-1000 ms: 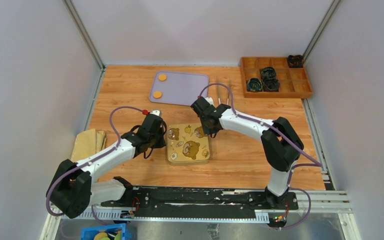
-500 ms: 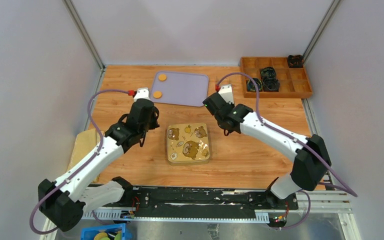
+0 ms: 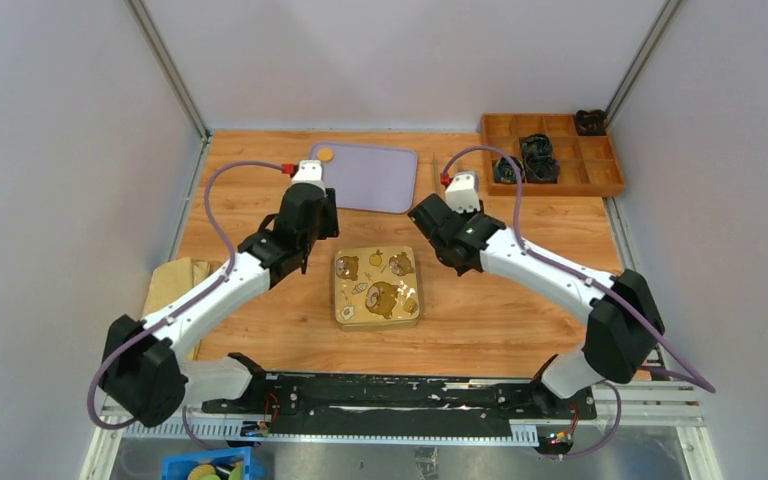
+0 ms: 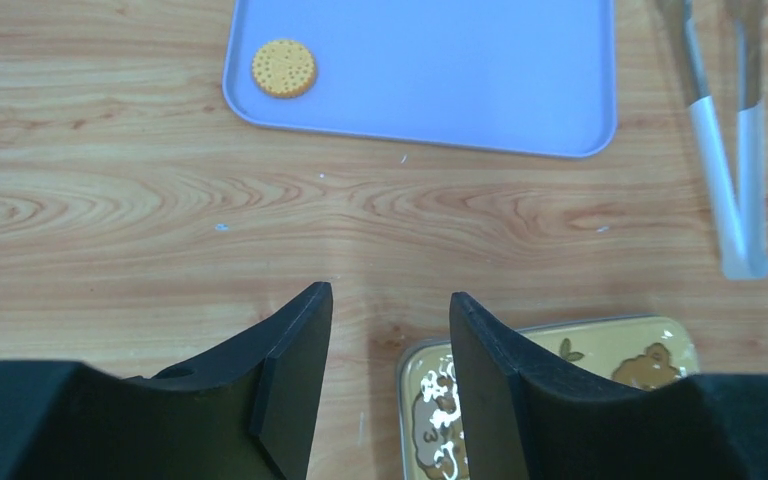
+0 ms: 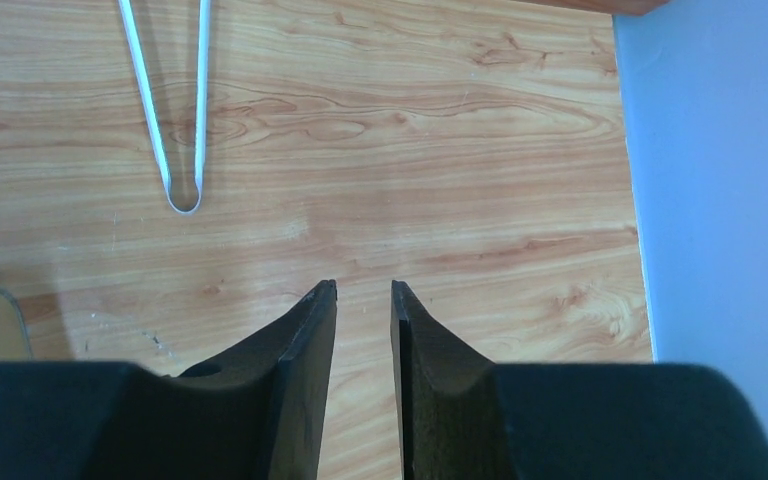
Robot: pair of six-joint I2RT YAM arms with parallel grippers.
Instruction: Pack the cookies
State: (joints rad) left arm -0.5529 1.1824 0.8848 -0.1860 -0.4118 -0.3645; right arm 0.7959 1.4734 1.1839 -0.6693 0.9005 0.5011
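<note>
One cookie (image 3: 325,153), a round orange disc, lies at the back left of the lilac tray (image 3: 375,185). In the left wrist view a cookie (image 4: 283,68) sits near the tray's (image 4: 440,70) front left corner. The yellow tin (image 3: 377,286) with bear pictures stands lidded between the arms. My left gripper (image 3: 310,222) hovers between tray and tin. In the left wrist view the left gripper (image 4: 390,300) is open and empty, with the tin (image 4: 570,350) just to its right. My right gripper (image 3: 442,238) hangs off the tin's back right corner. The right gripper (image 5: 364,290) stands slightly open over bare wood, holding nothing.
Metal tongs (image 4: 725,170) (image 5: 182,110) lie right of the tray. A wooden compartment box (image 3: 550,150) with dark liners sits at the back right. A tan folded stack (image 3: 175,285) lies at the left edge. A blue bin (image 3: 205,468) sits below the table's front.
Both grippers have left the tin's sides and opened. The left arm has moved back toward the tray and covers one cookie. The right has moved back and to the right.
</note>
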